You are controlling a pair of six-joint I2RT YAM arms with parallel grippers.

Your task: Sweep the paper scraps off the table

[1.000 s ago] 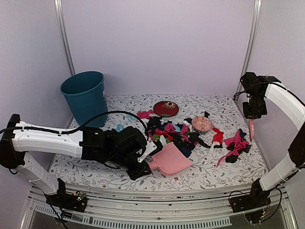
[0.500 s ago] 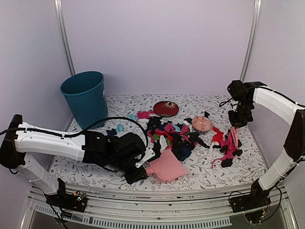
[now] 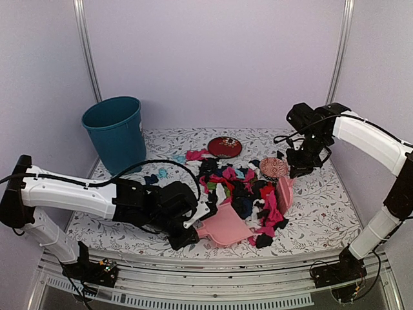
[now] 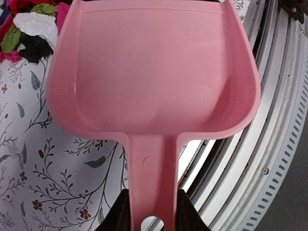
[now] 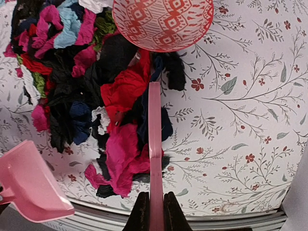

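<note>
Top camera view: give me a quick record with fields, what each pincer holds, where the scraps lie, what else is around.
left pincer: shut on pink dustpan, empty
right pincer: shut on pink scraper, against the paper scraps
paper scraps: heaped on the table between both tools
other things: teal bin, dark-red plate, pink patterned dish
</note>
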